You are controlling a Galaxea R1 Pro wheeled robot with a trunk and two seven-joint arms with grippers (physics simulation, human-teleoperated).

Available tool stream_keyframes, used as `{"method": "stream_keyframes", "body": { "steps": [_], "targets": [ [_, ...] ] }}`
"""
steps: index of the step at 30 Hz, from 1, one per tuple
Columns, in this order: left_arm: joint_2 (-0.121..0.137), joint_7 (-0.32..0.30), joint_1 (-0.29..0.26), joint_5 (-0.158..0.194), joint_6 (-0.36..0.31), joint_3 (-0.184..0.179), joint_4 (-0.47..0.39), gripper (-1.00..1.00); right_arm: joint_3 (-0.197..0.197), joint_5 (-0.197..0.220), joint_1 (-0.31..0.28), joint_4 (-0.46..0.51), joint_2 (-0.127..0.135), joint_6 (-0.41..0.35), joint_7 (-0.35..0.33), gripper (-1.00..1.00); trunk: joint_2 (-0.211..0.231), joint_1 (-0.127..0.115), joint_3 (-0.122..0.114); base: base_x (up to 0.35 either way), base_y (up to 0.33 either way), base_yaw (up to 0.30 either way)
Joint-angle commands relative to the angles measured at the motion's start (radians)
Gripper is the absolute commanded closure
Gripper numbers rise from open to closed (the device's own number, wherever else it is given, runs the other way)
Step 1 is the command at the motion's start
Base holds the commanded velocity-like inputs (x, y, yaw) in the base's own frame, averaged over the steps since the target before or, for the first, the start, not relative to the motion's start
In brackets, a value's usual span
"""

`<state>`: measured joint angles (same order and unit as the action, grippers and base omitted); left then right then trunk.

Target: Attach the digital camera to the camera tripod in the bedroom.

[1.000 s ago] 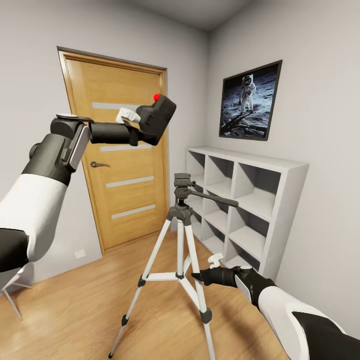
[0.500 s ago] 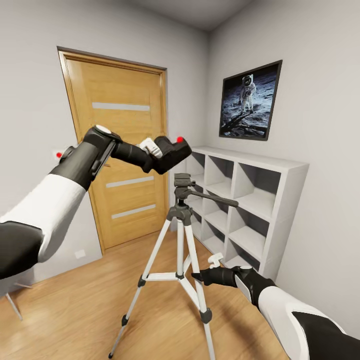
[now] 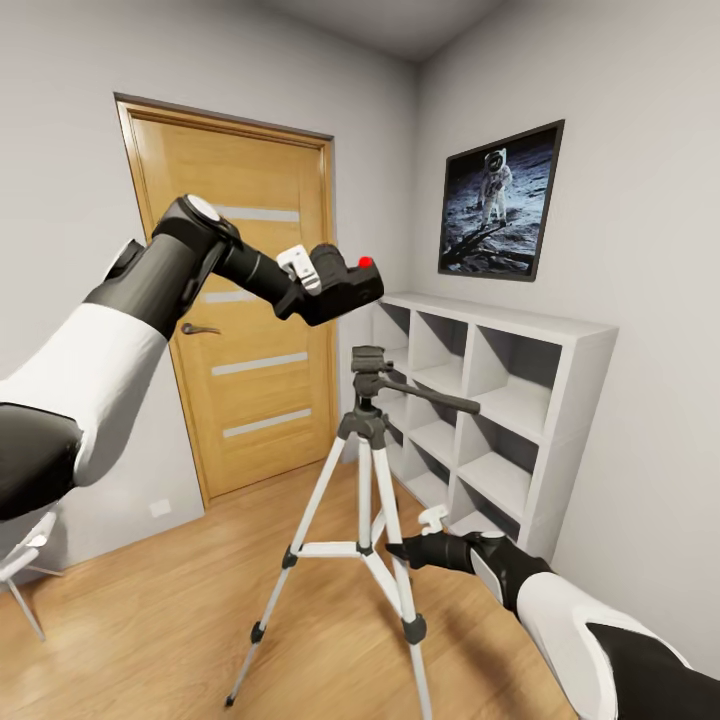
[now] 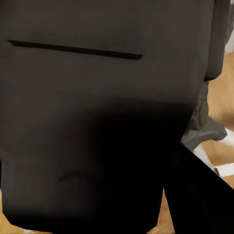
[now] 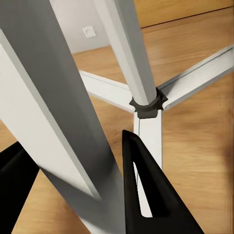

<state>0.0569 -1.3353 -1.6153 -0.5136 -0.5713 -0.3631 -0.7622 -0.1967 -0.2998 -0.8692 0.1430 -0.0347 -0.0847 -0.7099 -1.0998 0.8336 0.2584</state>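
Note:
The digital camera [image 3: 347, 290], a black box with a red dot on top, hangs in the air just above and left of the camera tripod's dark grey head [image 3: 369, 364]. My left gripper [image 3: 322, 284] is shut on it. In the left wrist view the camera's black body [image 4: 97, 97] is pressed close to the lens, with a bit of the tripod head [image 4: 204, 127] past its edge. The camera tripod [image 3: 364, 470] stands on the wood floor before the shelf. Low down, my right gripper [image 3: 402, 551] is shut on one silver-white leg [image 5: 53, 122], a black finger [image 5: 146, 195] on each side.
An oak door [image 3: 240, 400] is behind the tripod on the left wall. A white cube shelf [image 3: 520, 420] stands against the right wall under an astronaut picture [image 3: 500, 200]. A chair leg [image 3: 25, 590] shows at the far left. Light wood floor [image 3: 150, 620] lies around the tripod.
My left arm has swung the camera down and to the right, from high in front of the door to just above the tripod head. The right gripper has stayed on the leg.

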Motion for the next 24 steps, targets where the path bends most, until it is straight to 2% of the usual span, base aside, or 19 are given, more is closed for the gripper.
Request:
{"method": "stream_keyframes", "body": {
  "steps": [1, 2, 6, 9, 14, 19, 24],
  "targets": [
    [0.007, 0.001, -0.001, -0.006, -0.005, -0.006, -0.007, 1.00, -0.003, -0.012, -0.001, 0.004, 0.000, -0.009, -0.001, 1.00, -0.001, 0.000, 0.001, 0.000, 0.000, 0.000],
    [0.012, -0.001, -0.001, 0.000, 0.000, -0.012, -0.013, 1.00, -0.014, -0.009, -0.001, 0.007, 0.000, -0.009, -0.008, 1.00, -0.001, 0.000, 0.001, 0.000, 0.000, 0.000],
    [0.035, 0.022, -0.001, 0.023, 0.018, -0.016, -0.035, 1.00, 0.005, -0.013, -0.001, 0.021, -0.001, -0.009, -0.014, 1.00, -0.001, 0.000, 0.001, 0.000, 0.000, 0.000],
    [0.040, 0.042, -0.001, 0.034, 0.022, -0.018, -0.052, 1.00, 0.005, -0.020, -0.001, 0.031, -0.002, -0.009, -0.015, 1.00, -0.001, 0.000, 0.001, 0.000, 0.000, 0.000],
    [0.040, 0.075, -0.001, 0.033, 0.026, -0.019, -0.081, 1.00, 0.001, -0.026, -0.001, 0.035, -0.002, -0.009, -0.016, 1.00, -0.001, 0.000, 0.001, 0.000, 0.000, 0.000],
    [0.036, 0.079, -0.001, 0.026, 0.028, -0.022, -0.109, 1.00, 0.000, -0.028, -0.001, 0.036, -0.002, -0.009, -0.016, 1.00, -0.001, 0.000, 0.001, 0.000, 0.000, 0.000],
    [0.018, 0.079, -0.001, 0.018, 0.030, -0.027, -0.119, 1.00, -0.001, -0.028, -0.001, 0.036, -0.002, -0.009, -0.016, 1.00, -0.001, 0.000, 0.001, 0.000, 0.000, 0.000]
  ]
}}
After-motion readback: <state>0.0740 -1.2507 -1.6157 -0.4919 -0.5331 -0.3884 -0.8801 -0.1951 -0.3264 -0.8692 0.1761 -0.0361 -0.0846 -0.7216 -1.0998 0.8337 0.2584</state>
